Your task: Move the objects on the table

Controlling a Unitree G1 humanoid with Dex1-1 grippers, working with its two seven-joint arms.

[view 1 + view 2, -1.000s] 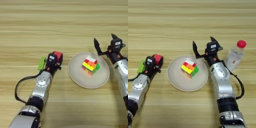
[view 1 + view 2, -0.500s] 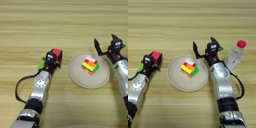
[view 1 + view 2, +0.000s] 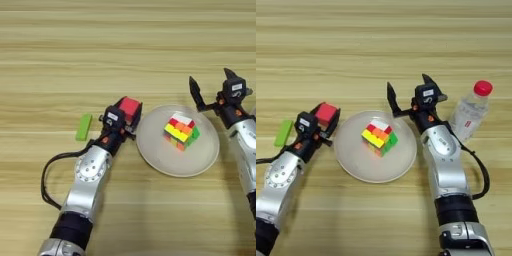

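Observation:
My left gripper is shut on the plain red cube, holding it just off the left rim of the round white plate. The multicoloured puzzle cube sits in the middle of that plate. A flat green bar lies on the table to the left of my left arm. My right gripper hovers past the plate's far right rim, its two black fingers spread wide open with nothing between them.
A clear plastic bottle with a red cap stands on the table right of my right gripper, close to the right forearm. A black cable loops beside the left forearm.
My left gripper has carried the red cube a little to the right, closer to the plate's rim and away from the green bar. The right arm, plate and puzzle cube have stayed put.

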